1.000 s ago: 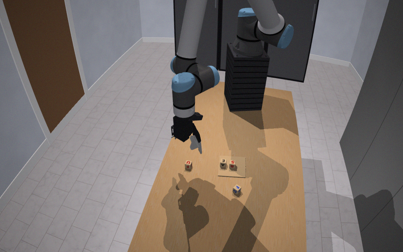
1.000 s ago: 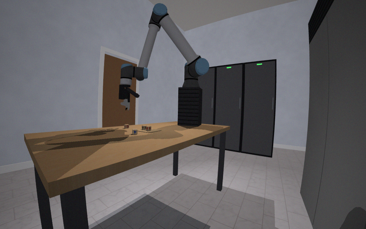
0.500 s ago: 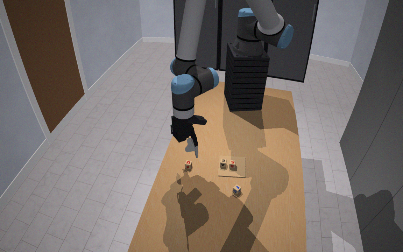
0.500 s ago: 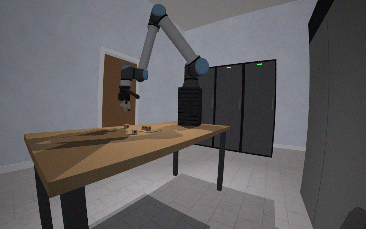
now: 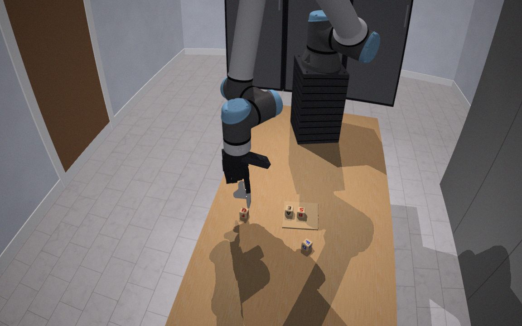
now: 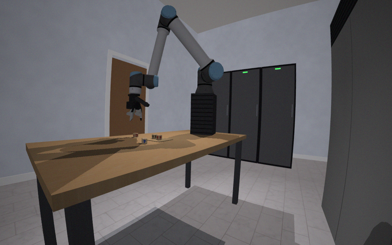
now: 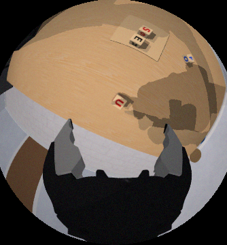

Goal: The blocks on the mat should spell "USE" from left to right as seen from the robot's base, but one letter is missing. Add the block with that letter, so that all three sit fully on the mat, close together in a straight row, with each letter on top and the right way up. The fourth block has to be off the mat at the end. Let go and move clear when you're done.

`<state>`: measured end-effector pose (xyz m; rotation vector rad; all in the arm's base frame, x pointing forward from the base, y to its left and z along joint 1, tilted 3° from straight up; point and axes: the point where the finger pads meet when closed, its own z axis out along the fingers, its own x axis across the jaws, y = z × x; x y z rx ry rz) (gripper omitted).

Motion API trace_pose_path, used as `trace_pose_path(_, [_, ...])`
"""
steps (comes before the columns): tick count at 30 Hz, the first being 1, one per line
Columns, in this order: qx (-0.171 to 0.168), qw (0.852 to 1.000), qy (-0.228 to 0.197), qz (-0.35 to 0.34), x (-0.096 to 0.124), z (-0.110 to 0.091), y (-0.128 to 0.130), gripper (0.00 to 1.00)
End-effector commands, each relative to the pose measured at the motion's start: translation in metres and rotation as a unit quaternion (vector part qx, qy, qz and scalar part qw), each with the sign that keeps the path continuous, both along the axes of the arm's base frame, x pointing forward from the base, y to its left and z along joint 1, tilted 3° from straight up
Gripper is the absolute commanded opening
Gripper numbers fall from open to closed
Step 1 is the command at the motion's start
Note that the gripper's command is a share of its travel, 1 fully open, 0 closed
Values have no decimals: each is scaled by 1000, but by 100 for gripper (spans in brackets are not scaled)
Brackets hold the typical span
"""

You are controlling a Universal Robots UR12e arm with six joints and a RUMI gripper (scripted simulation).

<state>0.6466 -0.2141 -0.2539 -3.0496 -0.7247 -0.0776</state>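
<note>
A small tan mat (image 5: 300, 218) lies on the wooden table. On it stand two blocks side by side, the E block (image 5: 289, 211) and the S block (image 5: 301, 213); they also show in the wrist view as the E block (image 7: 138, 39) and the S block (image 7: 146, 31). The U block (image 5: 244, 214) with a red letter on top lies off the mat near the table's left edge, and it shows in the wrist view (image 7: 120, 101). A block with blue letters (image 5: 306, 245) lies off the mat toward the camera. My gripper (image 5: 243, 194) is open and empty, hanging above and just behind the U block.
The robot's black pedestal (image 5: 319, 105) stands at the far end of the table. The table's left edge (image 5: 210, 202) runs close to the U block. Dark cabinets (image 6: 252, 112) line the wall behind.
</note>
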Motion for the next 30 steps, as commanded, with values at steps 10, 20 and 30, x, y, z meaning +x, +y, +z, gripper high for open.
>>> trace_pose_path(10, [7, 985, 3, -170, 2, -11, -2, 100])
trace_pose_path(20, [11, 969, 4, -247, 3, -16, -3, 100])
trace_pose_path(30, [12, 963, 4, -270, 3, -17, -3, 100])
